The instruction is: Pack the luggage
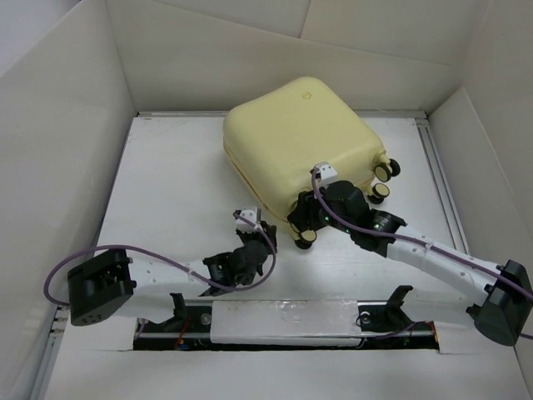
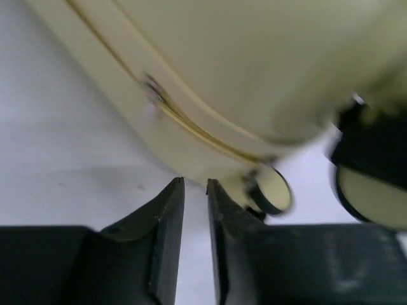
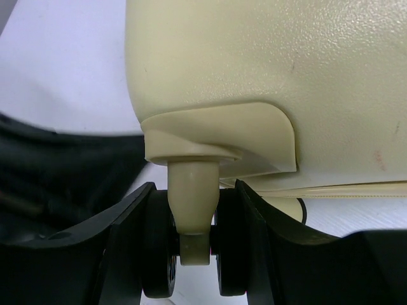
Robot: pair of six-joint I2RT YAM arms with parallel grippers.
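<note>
Left arm's base (image 1: 98, 287) and right arm's base (image 1: 500, 308) are sitting at the near edge of a white table (image 1: 166, 192). Tall white panel walls (image 1: 58, 125) are closing it in on the left, far and right sides. Pale yellow luggage (image 1: 300, 133) is lying flat and closed at the far middle of the table, turned at an angle. The right gripper (image 3: 195, 185) is clamping a caster (image 3: 193, 219) at the case's near corner, one finger pressing on each side of its twin black wheels. The left gripper (image 2: 195, 184) is hovering just beside the case's near-left edge, below the seam (image 2: 191, 130) and next to a cream-faced wheel (image 2: 270, 194). Its fingers are standing almost together, only a slit showing between them, holding nothing.
</note>
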